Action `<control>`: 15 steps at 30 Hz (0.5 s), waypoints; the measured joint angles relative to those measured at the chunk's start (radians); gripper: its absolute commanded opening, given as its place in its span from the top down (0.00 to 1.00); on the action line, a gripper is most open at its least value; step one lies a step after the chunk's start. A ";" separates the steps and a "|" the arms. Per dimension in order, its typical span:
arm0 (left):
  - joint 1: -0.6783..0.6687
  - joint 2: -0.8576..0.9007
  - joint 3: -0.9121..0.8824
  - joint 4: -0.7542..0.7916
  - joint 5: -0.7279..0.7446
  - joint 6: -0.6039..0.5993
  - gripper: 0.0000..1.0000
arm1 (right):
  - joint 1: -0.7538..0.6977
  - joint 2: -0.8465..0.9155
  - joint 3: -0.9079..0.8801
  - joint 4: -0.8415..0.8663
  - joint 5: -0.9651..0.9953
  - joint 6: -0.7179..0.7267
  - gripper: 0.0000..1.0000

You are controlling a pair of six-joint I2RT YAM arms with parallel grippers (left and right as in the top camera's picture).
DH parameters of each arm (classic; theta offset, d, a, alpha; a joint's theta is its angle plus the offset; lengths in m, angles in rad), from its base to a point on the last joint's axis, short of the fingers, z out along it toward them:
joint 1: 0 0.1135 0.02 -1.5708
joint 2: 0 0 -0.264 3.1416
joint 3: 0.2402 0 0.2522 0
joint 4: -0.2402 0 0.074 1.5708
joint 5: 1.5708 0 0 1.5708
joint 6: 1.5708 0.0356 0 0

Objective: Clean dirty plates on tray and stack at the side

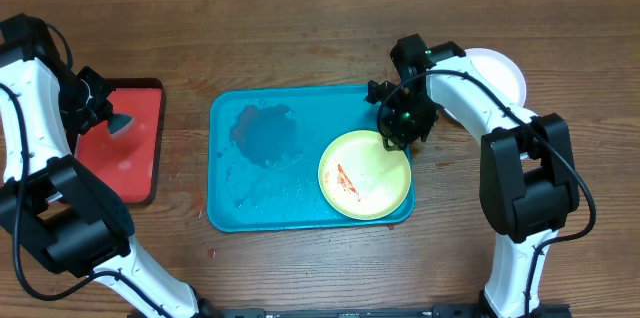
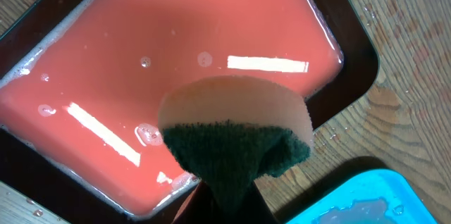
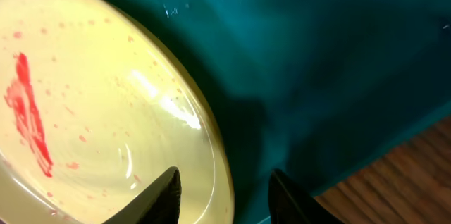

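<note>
A yellow-green plate [image 1: 364, 175], smeared with red sauce [image 1: 347, 182], lies at the lower right of the teal tray [image 1: 230, 198]. The right jaws stand parted astride its upper-right rim. It looks light, stiff and wet-slick; the rim seems the best hold. The left jaws clench a sponge [image 2: 236, 129].

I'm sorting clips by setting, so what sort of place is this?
Probably a robot test bench set up for dishwashing, not a real kitchen: a wooden table, a wet blue tray holding a sauce-smeared yellow plate, and a sponge over a black tray of red, soapy liquid. No sink is in view.
</note>
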 measured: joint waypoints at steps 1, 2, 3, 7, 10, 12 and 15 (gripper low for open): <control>0.000 0.000 0.000 0.001 0.000 0.000 0.96 | 0.000 0.000 -0.010 0.007 0.000 -0.001 0.60; 0.000 0.000 0.000 0.001 0.000 0.000 0.96 | 0.000 0.000 -0.027 0.023 -0.002 0.000 0.64; 0.000 0.000 0.000 0.002 0.000 0.000 0.96 | 0.000 0.000 -0.043 0.030 -0.008 0.002 0.69; 0.000 0.000 0.000 0.002 0.014 0.000 0.96 | 0.000 0.000 -0.076 0.055 -0.032 0.027 0.89; -0.004 0.000 0.000 0.002 0.053 0.008 0.96 | 0.000 0.000 -0.079 0.092 -0.046 0.092 0.96; -0.018 0.000 0.000 0.003 0.101 0.050 0.96 | 0.009 0.000 -0.080 0.131 -0.066 0.181 0.96; -0.058 0.000 0.000 0.000 0.142 0.095 0.96 | 0.038 0.000 -0.081 0.210 -0.091 0.303 0.96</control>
